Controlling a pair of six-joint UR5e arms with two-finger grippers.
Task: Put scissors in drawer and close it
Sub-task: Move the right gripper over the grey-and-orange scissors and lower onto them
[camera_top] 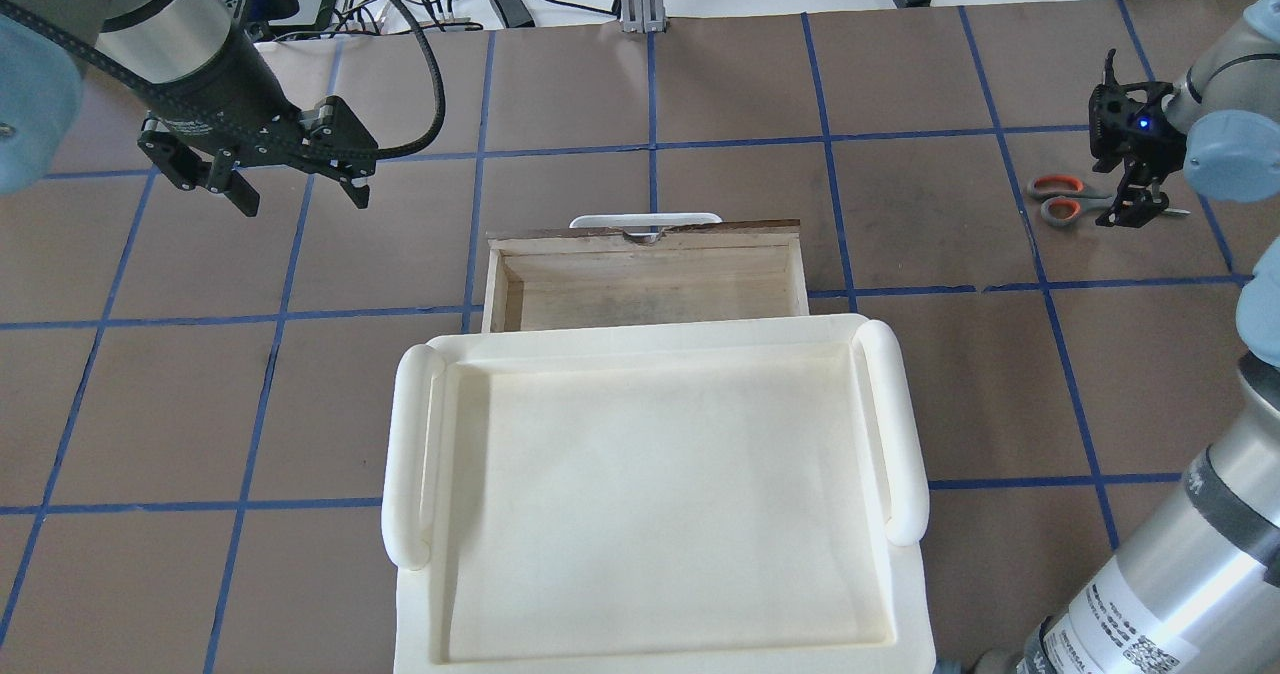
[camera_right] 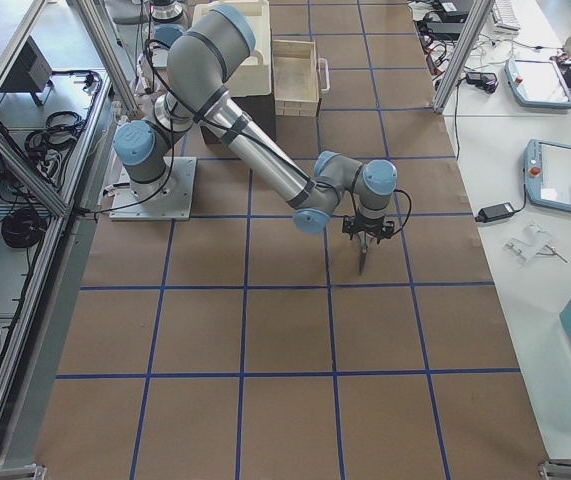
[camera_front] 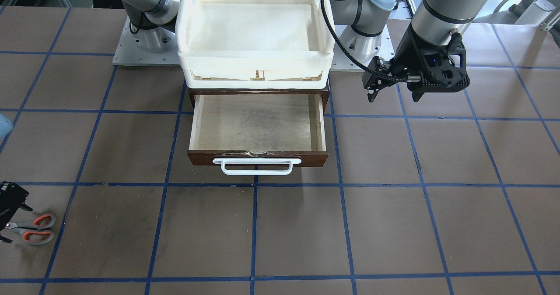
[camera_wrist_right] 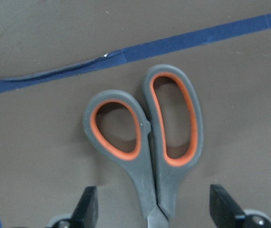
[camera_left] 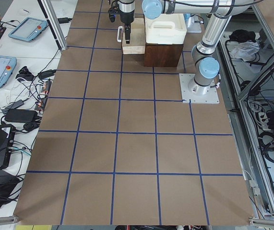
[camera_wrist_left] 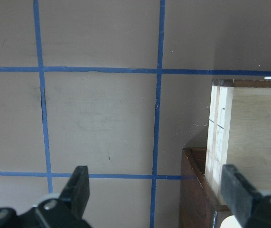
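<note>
The bench (camera_front: 393,225) carries a brown cabinet (camera_left: 163,55) with a cream tray (camera_front: 253,61) on top. The drawer (camera_front: 201,158) is pulled out, its pale interior exposed. The left tool (camera_top: 302,199) hangs beside the drawer, fingers spread, holding nothing. The right tool (camera_wrist_right: 154,209) is spread, one finger on each side of the scissors (camera_wrist_right: 144,156). The scissors lie flat on the bench, well apart from the drawer, on the robot's right.

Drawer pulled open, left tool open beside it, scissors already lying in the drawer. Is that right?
Not quite. The drawer is open and the left tool is open beside it, but the front-facing view shows the drawer empty. The scissors lie on the table, between the fingers of the open right tool.
</note>
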